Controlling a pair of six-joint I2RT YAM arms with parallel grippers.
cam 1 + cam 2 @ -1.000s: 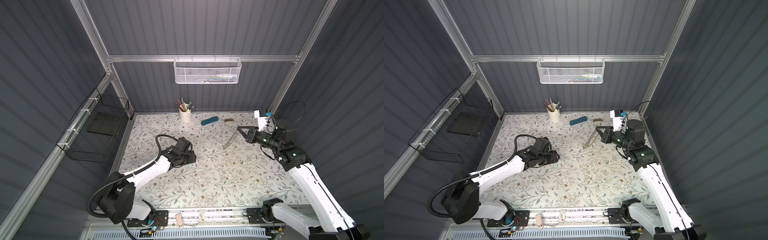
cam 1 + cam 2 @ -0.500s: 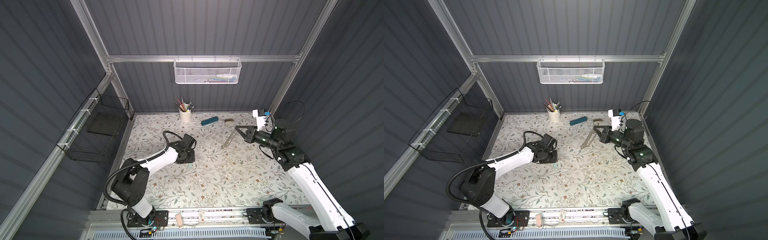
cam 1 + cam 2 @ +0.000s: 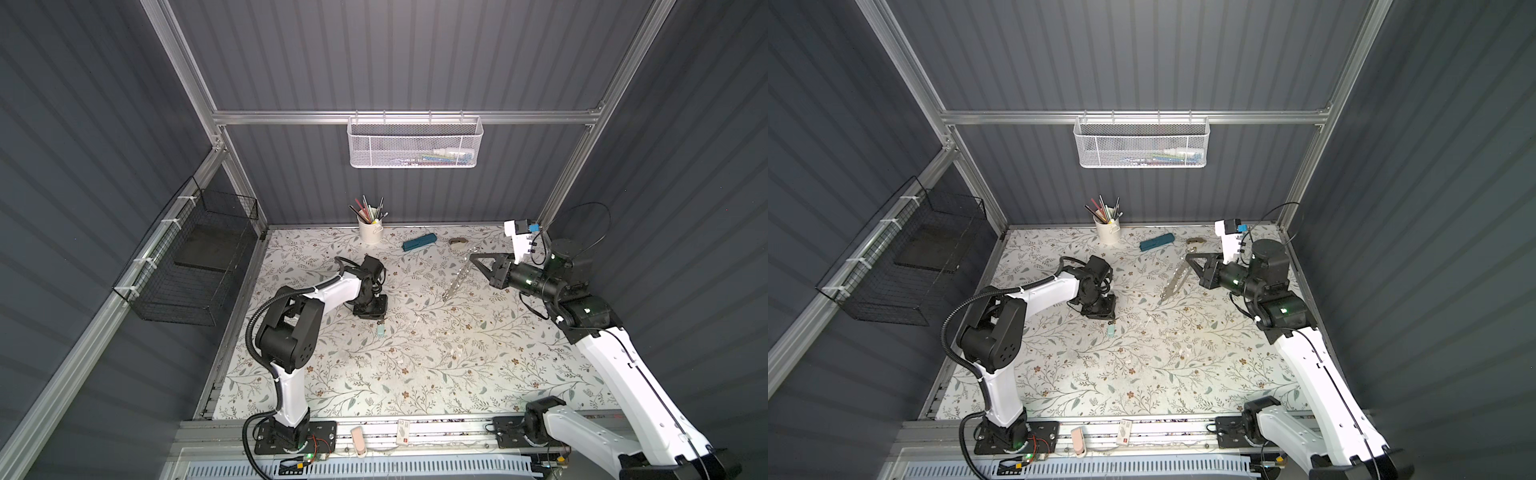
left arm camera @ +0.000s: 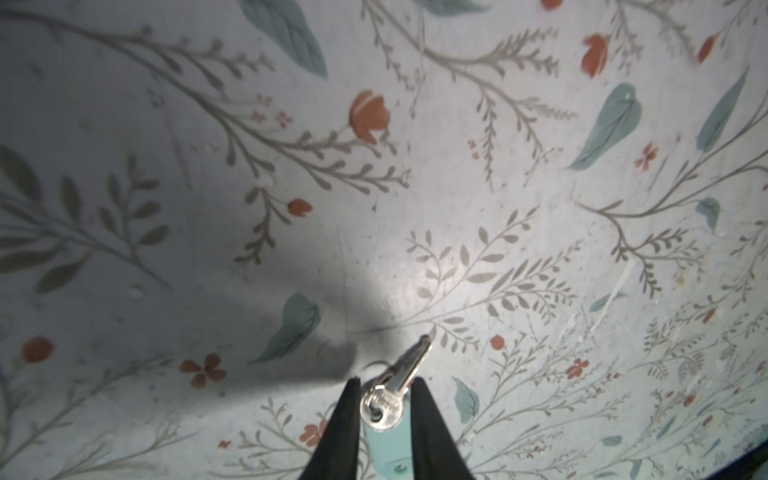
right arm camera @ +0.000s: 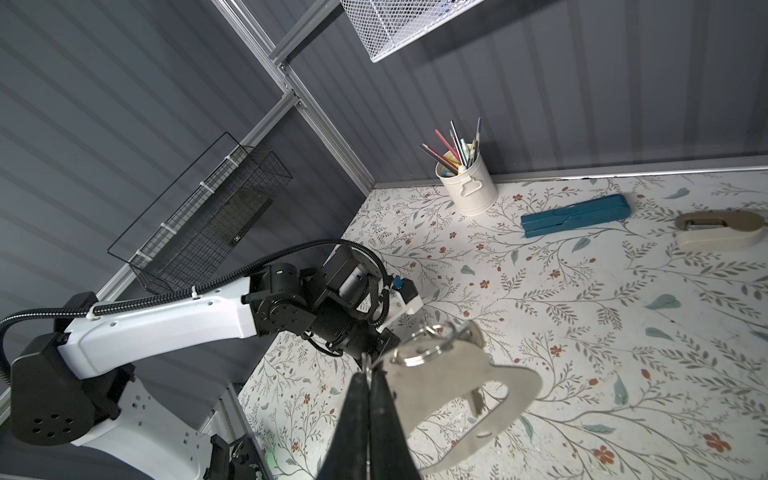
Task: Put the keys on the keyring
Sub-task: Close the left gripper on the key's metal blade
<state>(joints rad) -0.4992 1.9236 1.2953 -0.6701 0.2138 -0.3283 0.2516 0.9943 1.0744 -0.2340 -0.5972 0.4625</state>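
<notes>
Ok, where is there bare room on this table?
Widest free patch: the near half of the table, from the key to the front rail. Crowded: the back edge, with pencil cup, teal case and beige stapler, and mid-table, where the left end effector is closing around the key and the right end effector holds the keyring.

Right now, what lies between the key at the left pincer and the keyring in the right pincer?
Only bare floral tabletop separates the key and the keyring; both top views show it.
</notes>
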